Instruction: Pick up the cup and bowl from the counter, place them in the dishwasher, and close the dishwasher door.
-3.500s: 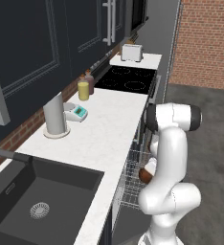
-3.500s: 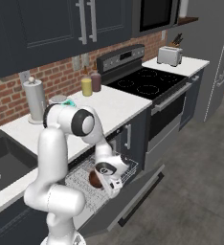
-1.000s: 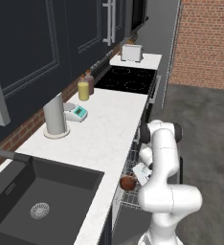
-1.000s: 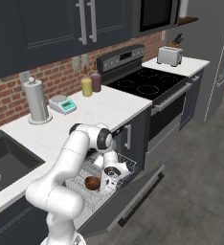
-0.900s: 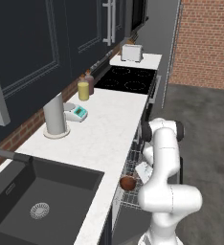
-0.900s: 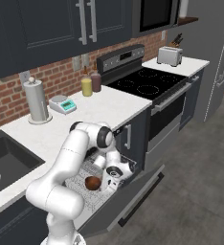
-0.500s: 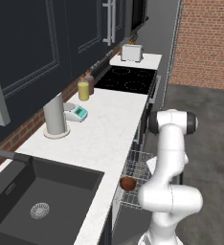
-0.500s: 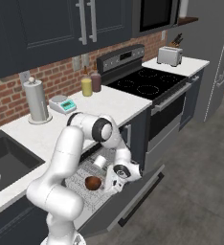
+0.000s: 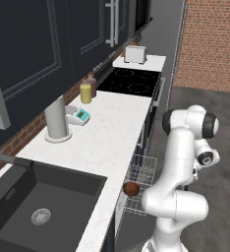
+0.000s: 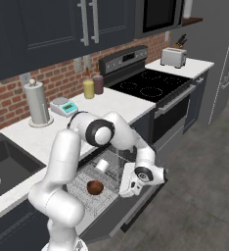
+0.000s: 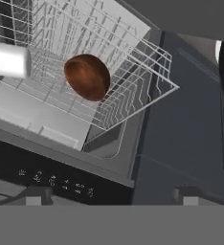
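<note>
A: In the left base view, we locate the bowl in the wire rack of the dishwasher, below the tabletop edge. The arm's wrist hangs to the right of the rack (we cannot judge the hand's spread from this side).

B: In the right base view, we confirm the bowl sits upright in the rack, with the cup lying on its side just behind it, apart from it. The dishwasher door is folded down and open. The hand hovers over the door's outer part, beside the rack, holding nothing.

A: In the hand view, we see the bowl and cup inside the rack. Both fingertips stand far apart, spread fully wide with nothing between them.
</note>
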Tool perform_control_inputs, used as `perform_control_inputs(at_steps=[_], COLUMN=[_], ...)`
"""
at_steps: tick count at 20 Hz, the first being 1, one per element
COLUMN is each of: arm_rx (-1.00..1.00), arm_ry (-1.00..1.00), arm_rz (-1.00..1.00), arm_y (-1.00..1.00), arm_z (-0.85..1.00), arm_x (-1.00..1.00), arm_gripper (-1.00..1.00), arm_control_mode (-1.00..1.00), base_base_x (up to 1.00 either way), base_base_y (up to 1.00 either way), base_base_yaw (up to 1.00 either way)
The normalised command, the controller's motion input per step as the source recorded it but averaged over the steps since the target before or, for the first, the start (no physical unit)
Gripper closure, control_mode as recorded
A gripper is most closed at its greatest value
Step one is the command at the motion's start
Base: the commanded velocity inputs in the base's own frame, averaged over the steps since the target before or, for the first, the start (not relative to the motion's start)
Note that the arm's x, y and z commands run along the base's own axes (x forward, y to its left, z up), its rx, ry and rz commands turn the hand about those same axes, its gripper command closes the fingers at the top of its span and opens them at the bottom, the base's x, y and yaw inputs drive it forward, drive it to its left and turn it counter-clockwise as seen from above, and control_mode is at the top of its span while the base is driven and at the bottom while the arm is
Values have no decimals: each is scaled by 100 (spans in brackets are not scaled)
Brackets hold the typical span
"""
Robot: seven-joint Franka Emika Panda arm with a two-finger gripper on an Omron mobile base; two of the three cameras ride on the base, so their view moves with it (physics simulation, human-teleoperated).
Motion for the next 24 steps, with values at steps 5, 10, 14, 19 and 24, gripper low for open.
perform_control_inputs(at_steps=[5, 10, 14, 19, 24], arm_rx=[20, 19, 18, 18, 15], arm_ry=[3, 6, 5, 3, 1], arm_rz=[-5, -9, -11, -11, -9], arm_y=[-100, -100, -100, -100, -66], arm_z=[10, -42, -79, -82, -87], arm_x=[-1, -4, -10, -13, -3], arm_gripper=[-100, -100, -100, -100, -100], arm_control_mode=[-100, -100, -100, -100, -100], base_base_x=[0, 0, 0, 0, 0], base_base_y=[0, 0, 0, 0, 0], base_base_yaw=[0, 0, 0, 0, 0])
